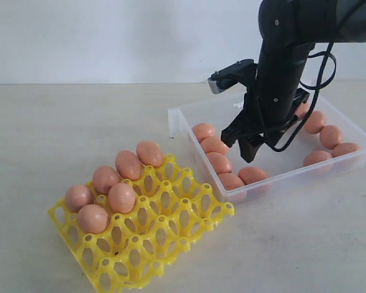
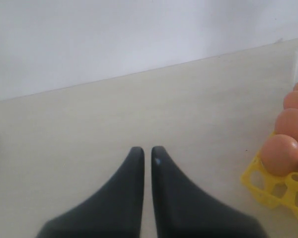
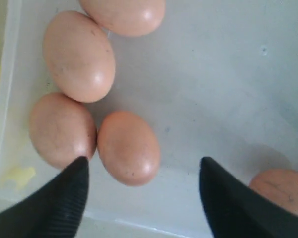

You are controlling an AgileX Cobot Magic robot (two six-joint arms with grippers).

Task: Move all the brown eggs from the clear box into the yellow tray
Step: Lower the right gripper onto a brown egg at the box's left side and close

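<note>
Six brown eggs (image 1: 121, 197) fill the yellow tray's (image 1: 171, 227) upper left; right gripper (image 3: 143, 162) spread empty over the clear box (image 1: 182, 125), left gripper (image 2: 147, 154) pressed together.

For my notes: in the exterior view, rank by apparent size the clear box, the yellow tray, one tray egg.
clear box and yellow tray: about alike, tray nearer, so unranked.
Then brown egg, clearly smallest.
</note>
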